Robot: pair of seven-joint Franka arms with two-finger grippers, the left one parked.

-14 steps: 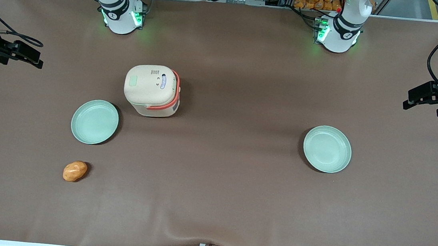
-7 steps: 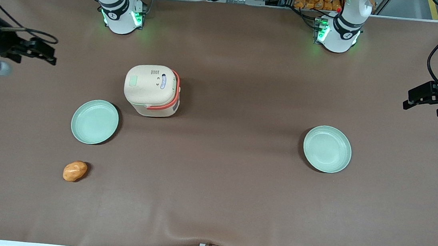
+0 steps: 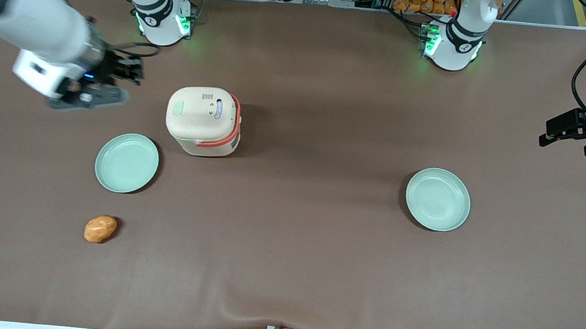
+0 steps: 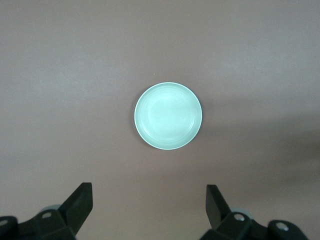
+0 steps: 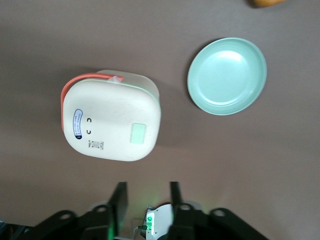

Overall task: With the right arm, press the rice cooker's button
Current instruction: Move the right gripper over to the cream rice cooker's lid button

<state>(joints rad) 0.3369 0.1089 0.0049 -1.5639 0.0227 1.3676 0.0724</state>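
The cream rice cooker [image 3: 203, 121] with its orange-red handle band stands on the brown table, lid shut. Its pale green button [image 3: 178, 108] is on the lid's side toward the working arm's end. My right arm's gripper [image 3: 131, 71] hovers beside the cooker, toward the working arm's end and a little farther from the front camera, not touching it. In the right wrist view the cooker [image 5: 112, 120] and button [image 5: 138, 134] show ahead of the gripper [image 5: 147, 192], whose two fingers stand apart and empty.
A pale green plate [image 3: 127, 163] lies beside the cooker, nearer the front camera, and shows in the right wrist view [image 5: 227, 76]. An orange-brown lump [image 3: 100, 229] lies nearer still. A second plate [image 3: 438, 199] lies toward the parked arm's end, also in the left wrist view [image 4: 168, 116].
My right arm has swung in from the table's edge toward the rice cooker; the gripper is now much closer to it. Nothing on the table has moved.
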